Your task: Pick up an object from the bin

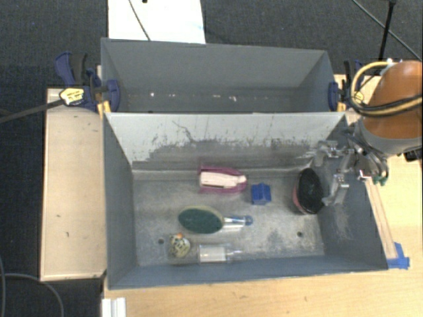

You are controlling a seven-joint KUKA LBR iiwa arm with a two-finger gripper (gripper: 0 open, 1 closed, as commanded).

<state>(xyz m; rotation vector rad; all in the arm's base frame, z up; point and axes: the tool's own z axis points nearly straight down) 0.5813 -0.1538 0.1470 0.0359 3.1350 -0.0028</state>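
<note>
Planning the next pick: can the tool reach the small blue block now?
Probably yes: the blue block lies free, open from above; only the black round thing sits between it and the tool.

Scuffed matt grey metal bin (119, 197), smooth black oval object (308, 191), clear plastic piece (213, 253)

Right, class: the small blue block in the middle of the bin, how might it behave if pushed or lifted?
The blue block looks boxy and flat-faced, so it would probably slide, not roll. Being small, it is likely light. Its squared shape suggests it is stiff.
</note>
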